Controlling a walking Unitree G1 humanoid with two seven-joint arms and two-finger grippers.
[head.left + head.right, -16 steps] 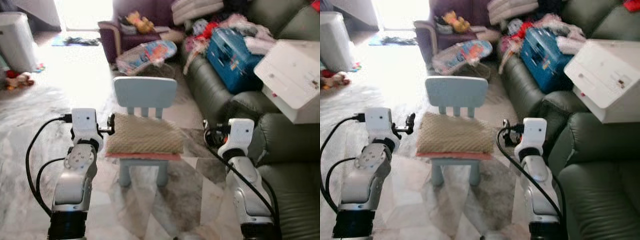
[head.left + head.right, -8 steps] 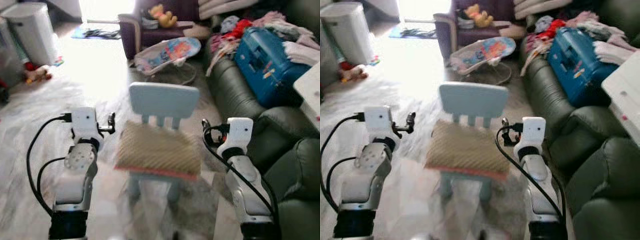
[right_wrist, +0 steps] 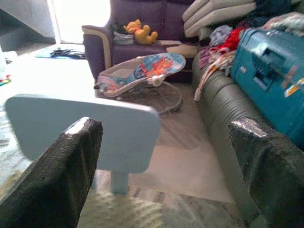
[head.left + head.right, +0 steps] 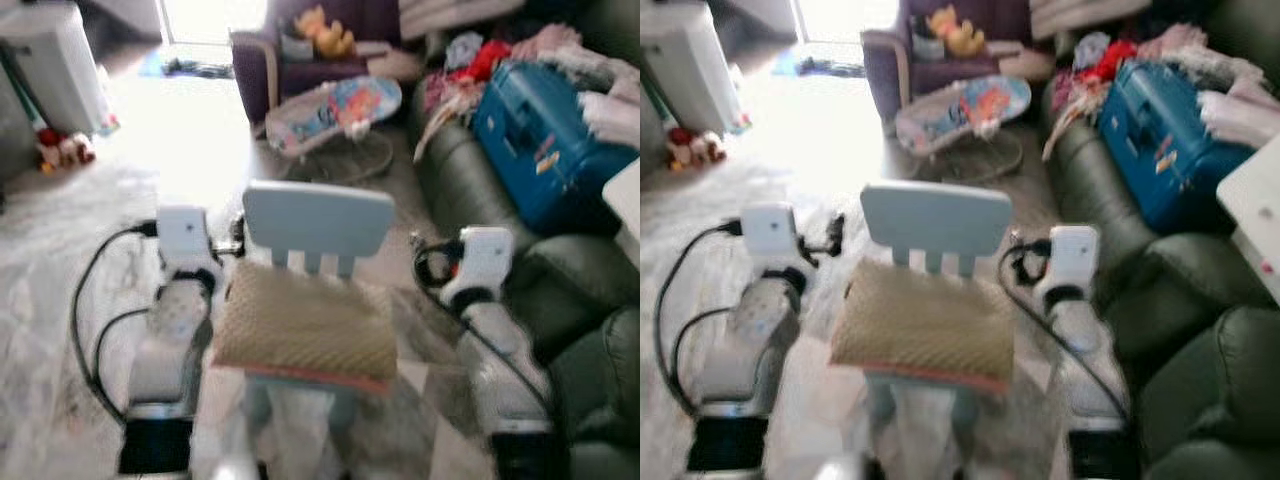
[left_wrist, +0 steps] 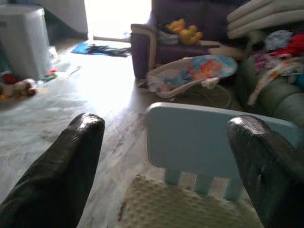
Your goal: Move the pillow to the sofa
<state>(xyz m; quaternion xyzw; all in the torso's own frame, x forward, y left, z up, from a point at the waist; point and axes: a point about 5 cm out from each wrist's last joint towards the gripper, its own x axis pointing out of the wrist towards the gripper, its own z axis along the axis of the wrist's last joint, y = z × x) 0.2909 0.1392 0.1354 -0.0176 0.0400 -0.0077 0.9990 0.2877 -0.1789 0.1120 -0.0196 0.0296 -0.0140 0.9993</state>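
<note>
Pillow (image 4: 305,325) lies flat on the seat of a small pale-blue chair (image 4: 318,218), its woven beige top over a reddish underside, and it overhangs the seat edge toward the robot. Nothing grips it yet. The left gripper (image 5: 161,156) hangs beside the pillow's left edge with its 2 black fingers (image 5: 66,166) spread wide, the chair back and the pillow's near corner framed between them. The right gripper (image 3: 164,161) sits off the pillow's right side, near the dark green sofa (image 4: 470,190), and its fingers (image 3: 61,166) are spread wide as well.

Both head views are blurred, so the robot seems to be in motion, and that is the first risk: closing on the pillow while the body sways could land a finger on the chair back instead of the fabric. The chair looks light; a sideways nudge from either arm could tip it or slide it across the smooth marble floor (image 4: 70,230).

The pillow is soft and wide, so a pinch at 1 edge may let it droop and drag over the chair.

The sofa seat holds a blue suitcase (image 4: 545,150) and heaps of clothes (image 4: 470,55), but the near cushion is free; a careless drop could still slide off onto the floor.
</note>
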